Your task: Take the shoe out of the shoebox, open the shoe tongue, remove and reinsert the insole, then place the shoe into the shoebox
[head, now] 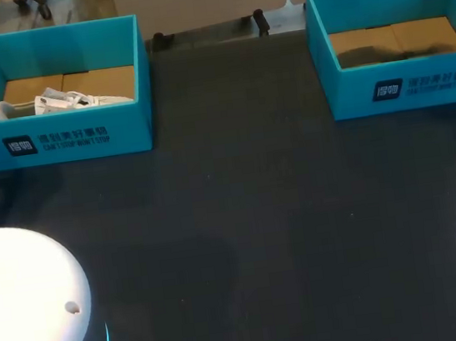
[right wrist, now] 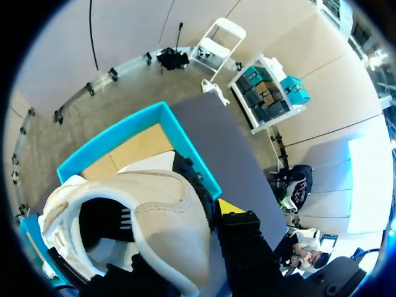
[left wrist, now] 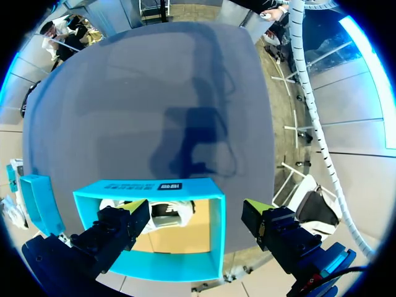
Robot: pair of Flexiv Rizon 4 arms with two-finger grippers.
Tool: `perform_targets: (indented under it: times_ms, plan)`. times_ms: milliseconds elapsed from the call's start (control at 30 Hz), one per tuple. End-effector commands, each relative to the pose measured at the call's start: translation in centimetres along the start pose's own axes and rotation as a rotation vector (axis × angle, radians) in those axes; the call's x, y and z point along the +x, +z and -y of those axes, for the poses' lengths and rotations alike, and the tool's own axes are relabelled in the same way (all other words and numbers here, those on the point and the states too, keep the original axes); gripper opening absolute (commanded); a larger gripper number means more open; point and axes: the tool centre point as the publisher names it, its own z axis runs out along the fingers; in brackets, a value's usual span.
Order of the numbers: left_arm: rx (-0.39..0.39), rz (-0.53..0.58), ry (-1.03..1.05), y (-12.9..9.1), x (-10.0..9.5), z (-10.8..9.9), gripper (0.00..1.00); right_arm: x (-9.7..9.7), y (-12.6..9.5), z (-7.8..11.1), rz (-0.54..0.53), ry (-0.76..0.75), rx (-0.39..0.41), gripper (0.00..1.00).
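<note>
Holding shoe (right wrist: 166, 230) (white) above right shoebox (right wrist: 117, 133), right gripper (right wrist: 185, 213), left gripper (left wrist: 195, 208) agape

Teal shoebox (left wrist: 124, 187) on dark table (left wrist: 154, 93), white shoe (left wrist: 180, 215) inside, left jaws spread wide above

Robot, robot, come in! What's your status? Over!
Left gripper open, at left shoebox, second shoe inside. Right gripper shut on white shoe, held above right shoebox. Nothing seen in the way.
</note>
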Motion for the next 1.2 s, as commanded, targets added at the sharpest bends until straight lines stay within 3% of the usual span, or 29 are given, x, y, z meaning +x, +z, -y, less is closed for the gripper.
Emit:
perform_targets:
  times_ms: [33, 200, 267, 500, 700, 1200]
  plan:
    - [-0.003, -0.003, 0.000, 0.0, 0.0, 0.2, 1.00, -0.6, 0.1, 1.0, -0.013, 0.002, -0.096, 0.00]
    - [-0.003, -0.003, 0.000, 0.0, 0.0, 0.2, 1.00, -0.6, 0.1, 1.0, -0.013, 0.002, -0.096, 0.00]
    - [-0.003, -0.003, 0.000, 0.0, 0.0, 0.2, 1.00, -0.7, -1.2, 2.3, -0.012, -0.024, -0.148, 0.00]
    - [-0.003, -0.003, 0.000, 0.0, 0.0, 0.2, 1.00, -2.7, -4.1, 10.2, -0.040, -0.060, -0.236, 0.00]
    - [-0.003, -0.003, 0.000, 0.0, 0.0, 0.2, 1.00, -3.7, -5.8, 17.0, -0.020, -0.043, -0.227, 0.00]
    - [-0.003, -0.003, 0.000, 0.0, 0.0, 0.2, 1.00, -3.7, -5.8, 17.0, -0.020, -0.043, -0.227, 0.00]
